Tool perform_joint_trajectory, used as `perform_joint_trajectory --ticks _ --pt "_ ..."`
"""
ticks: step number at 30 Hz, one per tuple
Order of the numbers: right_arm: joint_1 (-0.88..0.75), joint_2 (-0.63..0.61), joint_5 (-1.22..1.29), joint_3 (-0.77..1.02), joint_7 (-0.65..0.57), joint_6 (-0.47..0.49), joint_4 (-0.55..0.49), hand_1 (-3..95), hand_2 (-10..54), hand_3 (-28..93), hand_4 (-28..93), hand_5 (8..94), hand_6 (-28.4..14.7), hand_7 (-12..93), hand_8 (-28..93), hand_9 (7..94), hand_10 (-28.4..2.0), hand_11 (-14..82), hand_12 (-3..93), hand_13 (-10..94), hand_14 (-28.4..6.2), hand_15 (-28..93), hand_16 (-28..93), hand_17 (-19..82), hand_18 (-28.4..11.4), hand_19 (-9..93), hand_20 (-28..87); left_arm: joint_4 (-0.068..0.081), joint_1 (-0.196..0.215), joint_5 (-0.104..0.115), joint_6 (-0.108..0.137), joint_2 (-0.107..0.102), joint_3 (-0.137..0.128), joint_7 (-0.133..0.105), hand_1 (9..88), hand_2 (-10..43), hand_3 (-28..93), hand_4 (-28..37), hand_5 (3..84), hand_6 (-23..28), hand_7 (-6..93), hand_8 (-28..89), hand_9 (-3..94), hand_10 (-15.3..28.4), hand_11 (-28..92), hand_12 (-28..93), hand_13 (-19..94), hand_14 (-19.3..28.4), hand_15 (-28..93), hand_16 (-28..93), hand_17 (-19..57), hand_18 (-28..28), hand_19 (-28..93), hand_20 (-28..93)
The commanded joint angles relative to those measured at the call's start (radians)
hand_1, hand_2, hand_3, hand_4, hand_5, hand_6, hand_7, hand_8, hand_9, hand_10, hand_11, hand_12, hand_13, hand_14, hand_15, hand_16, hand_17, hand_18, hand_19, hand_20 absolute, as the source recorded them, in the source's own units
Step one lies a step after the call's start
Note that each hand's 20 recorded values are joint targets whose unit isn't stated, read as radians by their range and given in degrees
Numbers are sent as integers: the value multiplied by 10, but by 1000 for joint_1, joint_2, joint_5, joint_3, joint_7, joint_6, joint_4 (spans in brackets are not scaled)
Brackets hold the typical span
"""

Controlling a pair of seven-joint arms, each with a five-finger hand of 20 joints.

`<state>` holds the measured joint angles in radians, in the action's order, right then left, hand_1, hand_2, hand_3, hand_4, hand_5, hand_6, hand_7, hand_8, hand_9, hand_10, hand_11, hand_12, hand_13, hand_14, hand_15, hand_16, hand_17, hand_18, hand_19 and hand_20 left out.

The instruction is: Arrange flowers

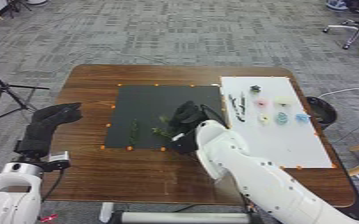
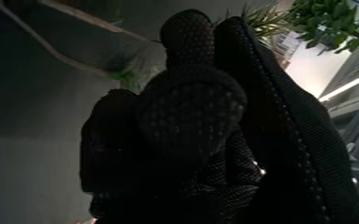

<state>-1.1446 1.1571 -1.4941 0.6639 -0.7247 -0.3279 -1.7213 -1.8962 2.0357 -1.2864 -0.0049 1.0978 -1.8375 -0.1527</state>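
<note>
Right robot hand (image 1: pixel 190 116) is over the right part of the black sheet (image 1: pixel 147 100), close to the white sheet (image 1: pixel 291 150); it is nearly closed; cannot tell whether it's holding anything. Left robot hand (image 1: pixel 55 116) is at the worktop (image 1: pixel 158 172)'s left edge, relaxed, fingers loosely extended, nothing in it. Task items: thin green sprig (image 1: pixel 135 132) lies lengthwise on the black sheet, left of the right hand; leafy green stem (image 1: pixel 160 131) is just beside that hand. Flowers are on the white sheet: dark green rosette (image 1: pixel 254 89) near the far edge, pink flower (image 1: pixel 262 102) next to pale yellow-green flower (image 1: pixel 283 100), then a nearer row with yellow flower (image 1: pixel 265 119), teal flower (image 1: pixel 282 118) and light blue flower (image 1: pixel 302 117), left to right. Black brush marks (image 1: pixel 238 107) run down the sheet's left side. Both sheets have orange tabs around the edges. Black bin (image 1: pixel 321 111) is off the worktop's right side. Right wrist view: brown stem (image 2: pixel 85 18) and green leaves (image 2: pixel 331 22) near the right robot hand (image 2: pixel 189 115).
</note>
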Motion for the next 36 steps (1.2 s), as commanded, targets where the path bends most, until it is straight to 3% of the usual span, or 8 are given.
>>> perform_joint_trajectory --ticks 1,12,19,21,23,26,30,36 --pt "50 80 2 -11 -2 -38 32 637 -95 514 -83 661 -83 496 75 919 -135 252 228 937 -25 508 245 751 -46 822 369 -1 -14 -6 -25 -7 9 16 294 24 657 -250 522 22 155 -68 506 146 232 150 414 191 288 7 92 126 133 207" --pt "67 102 16 -21 -8 -68 48 622 -89 527 -89 663 -78 474 87 915 -136 221 225 937 -28 496 245 753 -47 804 380 -4 -11 -10 -38 -6 5 16 294 24 657 -249 521 22 154 -68 505 146 231 149 413 190 287 8 92 126 132 206" --pt "59 93 59 -5 14 -66 30 486 -95 536 -62 656 -83 391 131 898 -129 254 215 937 -29 507 240 758 -49 795 408 -6 -6 -10 -41 -2 -2 20 293 23 659 -249 521 24 153 -67 505 146 231 149 413 191 288 8 91 127 133 206" --pt "60 94 65 1 18 -53 30 447 -95 566 -68 657 -83 386 82 894 -131 259 217 937 -30 504 244 758 -49 794 412 -5 -9 -9 -42 -4 1 21 293 22 660 -249 521 24 152 -67 505 146 231 149 413 191 288 8 91 127 133 206" --pt "56 89 75 5 27 -56 22 409 -95 596 -72 654 -84 402 -83 885 -135 263 218 937 -32 500 250 757 -49 796 412 -5 -9 -12 -46 -1 1 19 293 22 659 -249 521 24 153 -67 505 146 231 149 413 191 288 8 91 127 133 206" --pt "39 55 71 12 60 -54 -12 374 -84 589 -71 651 -88 388 -112 872 -141 256 215 937 -35 495 254 752 -51 801 413 -2 -13 -14 -52 2 3 16 294 22 659 -250 521 24 152 -67 505 147 231 149 413 191 288 8 91 127 134 206" --pt "-7 -35 23 48 82 35 -78 296 0 564 -73 651 -87 372 -103 858 -158 229 210 937 -44 480 272 733 -67 826 411 -2 -10 -13 -52 5 -1 16 294 23 659 -250 521 24 153 -66 505 146 231 149 414 190 287 9 91 127 133 205" --pt "-96 -124 -3 137 79 168 -120 266 29 542 -72 665 -61 324 -91 786 -182 148 191 926 -67 419 339 670 -103 887 342 -7 6 -10 -51 11 -14 17 293 22 660 -249 521 24 152 -67 505 147 231 150 413 190 286 8 91 127 133 205"
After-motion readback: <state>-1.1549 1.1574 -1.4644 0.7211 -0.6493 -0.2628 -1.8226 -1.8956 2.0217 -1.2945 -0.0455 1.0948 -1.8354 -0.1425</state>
